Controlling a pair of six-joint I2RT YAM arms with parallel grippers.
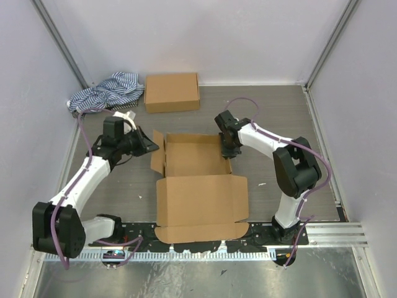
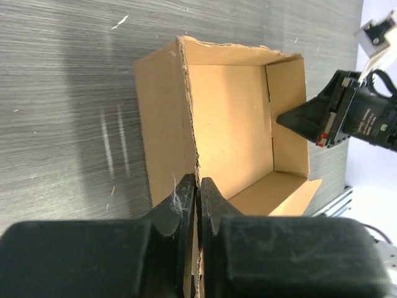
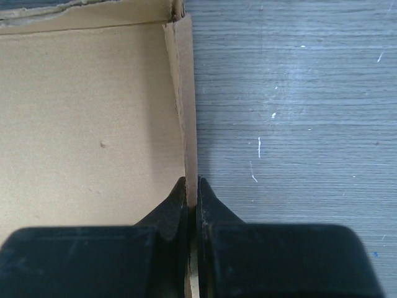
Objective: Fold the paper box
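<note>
The paper box (image 1: 193, 156) is a brown cardboard tray lying open at mid-table, its wide lid panel (image 1: 201, 202) flat toward the near edge. My left gripper (image 1: 152, 148) is shut on the top edge of the box's left wall. In the left wrist view my left gripper (image 2: 197, 185) pinches that ragged cardboard edge, with the box's inside (image 2: 229, 112) beyond it. My right gripper (image 1: 227, 149) is shut on the right wall. In the right wrist view my right gripper (image 3: 192, 184) clamps the thin wall edge (image 3: 186, 112), with the box floor (image 3: 87, 124) to its left.
A second, closed cardboard box (image 1: 172, 92) lies at the back of the table. Beside it on the left is a crumpled blue-striped cloth (image 1: 107, 90). White walls enclose the table on three sides. The metal rail (image 1: 335, 233) runs along the near edge.
</note>
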